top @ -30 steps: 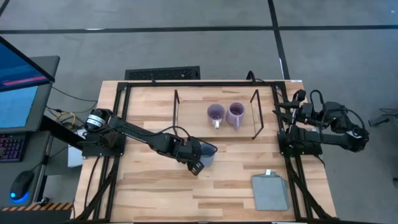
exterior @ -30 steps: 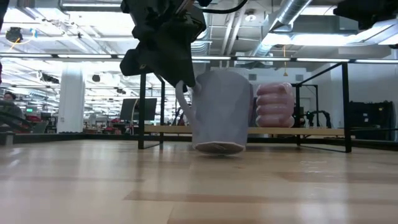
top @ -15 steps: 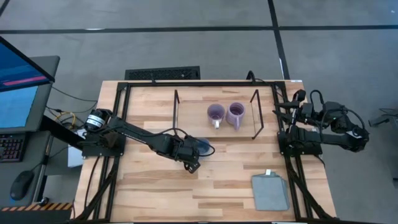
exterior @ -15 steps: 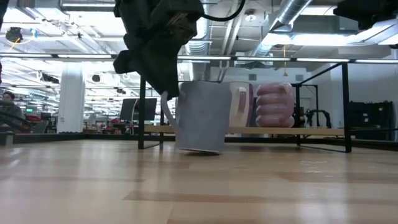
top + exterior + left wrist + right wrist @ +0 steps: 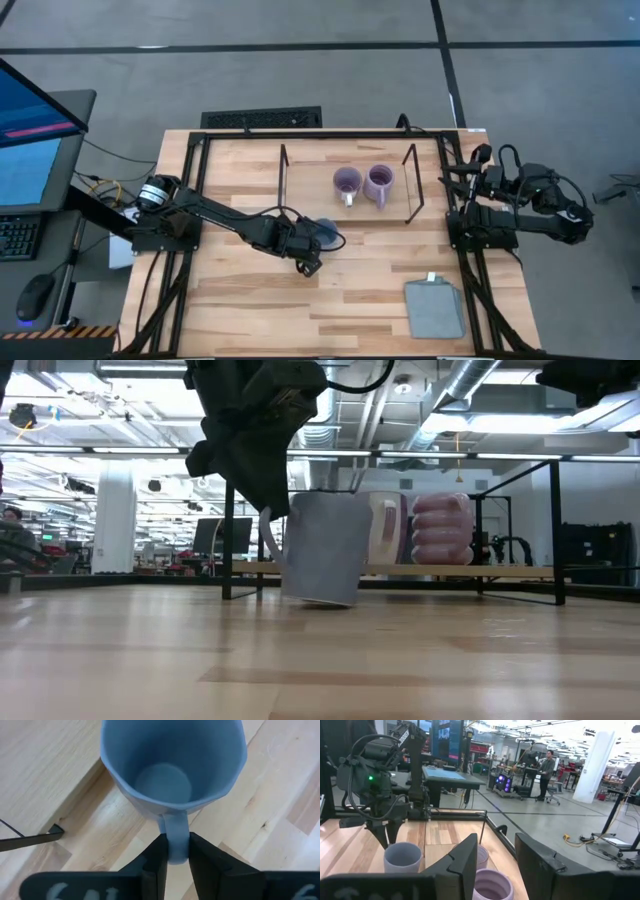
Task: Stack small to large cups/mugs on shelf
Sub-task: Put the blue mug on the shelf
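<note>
- the blue mug is held in the air by the left gripper, mouth up, just outside the shelf, off the shelf's front-left corner; in the low view its base is off the wood, very slightly tilted.
- the left gripper is at the mug's handle; the left wrist view shows the two dark fingers pinching the handle between them, one on each side, with the mug body directly ahead of the fingertips.
- the handle points back toward the left arm, away from the shelf, so the mug body lies between the fingers and the shelf.
- two purple mugs and already sit side by side on the shelf board, between the black wire frames, well apart from the blue mug.
- the right gripper waits at the right edge of the desk, beyond the shelf's right frame; its fingers are spread apart with nothing between them.
- judgement: the left arm is the nearer one and holds the only mug not yet on the shelf; the coming move turns on carrying it up and toward the purple mugs, which lie ahead and to the right of it.
- judgement: a grip on the handle alone leaves the mug free to swing or tip.
- a grey folded cloth lies at the front right of the desk, away from the work.
</note>
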Controlling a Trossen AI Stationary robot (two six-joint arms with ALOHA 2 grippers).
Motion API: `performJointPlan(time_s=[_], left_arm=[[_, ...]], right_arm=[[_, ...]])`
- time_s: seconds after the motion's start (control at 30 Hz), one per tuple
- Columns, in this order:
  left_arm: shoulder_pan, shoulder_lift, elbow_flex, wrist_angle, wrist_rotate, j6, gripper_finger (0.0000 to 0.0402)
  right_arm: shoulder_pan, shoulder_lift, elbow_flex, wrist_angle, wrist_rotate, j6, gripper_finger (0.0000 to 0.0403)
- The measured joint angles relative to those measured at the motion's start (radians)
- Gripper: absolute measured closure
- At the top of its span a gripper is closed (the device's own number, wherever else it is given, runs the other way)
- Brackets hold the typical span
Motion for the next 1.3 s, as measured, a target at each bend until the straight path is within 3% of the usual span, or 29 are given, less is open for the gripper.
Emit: performJointPlan(time_s=[0.5,0.73,1.3], left_arm=[[-0.001,0.018,0.000,0.007,0.011,0.000,0.0321],[-0.006,0.109,0.008,0.025,0.094,-0.030,0.0320],[-0.008,0.126,0.089,-0.049,0.055,-0.049,0.0319]], right_arm=[[0.000,0.000,0.000,0.000,0.000,0.000,0.0250],[0.000,0.000,0.000,-0.001,0.000,0.000,0.0248],[0.000,0.000,0.000,0.000,0.000,0.000,0.0248]])
